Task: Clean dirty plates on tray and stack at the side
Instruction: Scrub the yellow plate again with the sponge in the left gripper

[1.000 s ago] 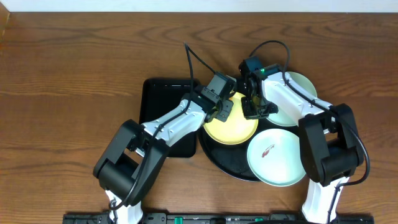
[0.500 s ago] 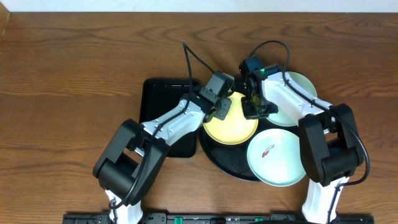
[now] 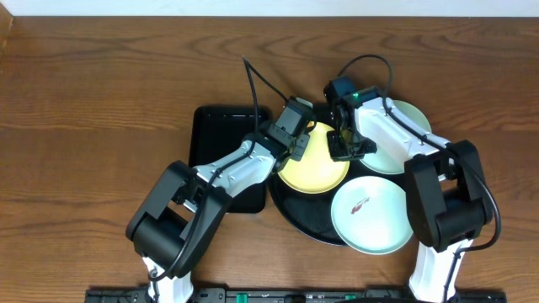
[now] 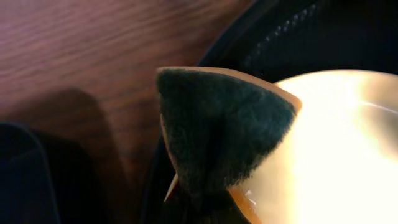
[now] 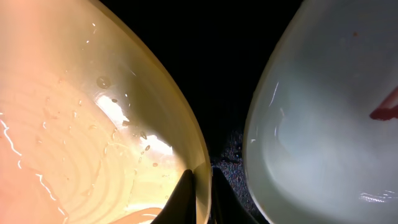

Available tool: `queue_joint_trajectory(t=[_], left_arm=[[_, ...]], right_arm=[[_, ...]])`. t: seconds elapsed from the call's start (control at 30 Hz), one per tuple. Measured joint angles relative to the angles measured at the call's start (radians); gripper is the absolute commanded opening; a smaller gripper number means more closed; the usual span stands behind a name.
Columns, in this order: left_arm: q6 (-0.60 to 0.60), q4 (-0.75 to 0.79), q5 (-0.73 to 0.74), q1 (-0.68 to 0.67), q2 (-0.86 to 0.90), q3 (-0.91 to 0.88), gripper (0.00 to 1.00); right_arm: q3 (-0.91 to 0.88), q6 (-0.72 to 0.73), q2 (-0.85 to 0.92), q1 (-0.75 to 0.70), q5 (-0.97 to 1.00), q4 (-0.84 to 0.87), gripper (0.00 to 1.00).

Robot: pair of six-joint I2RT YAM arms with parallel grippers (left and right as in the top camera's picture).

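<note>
Though round, with no long axis, all lie face-up on one tray (image 3: pixel 296 206): one yellow plate (image 3: pixel 313 168), rim pinched in the right gripper (image 5: pixel 200 198); two mint plates (image 3: pixel 366 215) (image 3: pixel 404 126). One dark sponge (image 4: pixel 217 137), clamped in the left gripper (image 3: pixel 299 150).

The round tray (image 3: pixel 293 215) lies right of the rectangular tray (image 3: pixel 215 135), carrying a left plate (image 3: pixel 316 172), far plate (image 3: pixel 410 114) and near plate (image 3: pixel 370 219).

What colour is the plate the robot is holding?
The plate is pale yellow, clearest from overhead.

A rectangular black tray (image 3: pixel 215 135) lies on the brown wooden table (image 3: pixel 101 101), a dark-faced sponge (image 4: pixel 217 124) near it.
</note>
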Motion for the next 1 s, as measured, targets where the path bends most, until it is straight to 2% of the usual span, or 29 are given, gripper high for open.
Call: queue_joint_trajectory(t=[0.07, 0.47, 0.8, 1.0], left_arm=[[0.002, 0.013, -0.006, 0.002, 0.000, 0.000, 0.08], [0.012, 0.090, -0.022, 0.024, 0.000, -0.002, 0.09], [0.003, 0.228, -0.045, 0.063, -0.008, -0.004, 0.09], [-0.074, 0.139, -0.030, 0.063, -0.188, -0.015, 0.08]], right_arm=[[0.000, 0.000, 0.000, 0.000, -0.001, 0.000, 0.01], [0.001, 0.000, 0.000, 0.000, -0.003, 0.002, 0.01], [0.002, 0.000, 0.000, 0.000, -0.003, 0.004, 0.02], [0.003, 0.000, 0.000, 0.000, -0.004, 0.003, 0.02]])
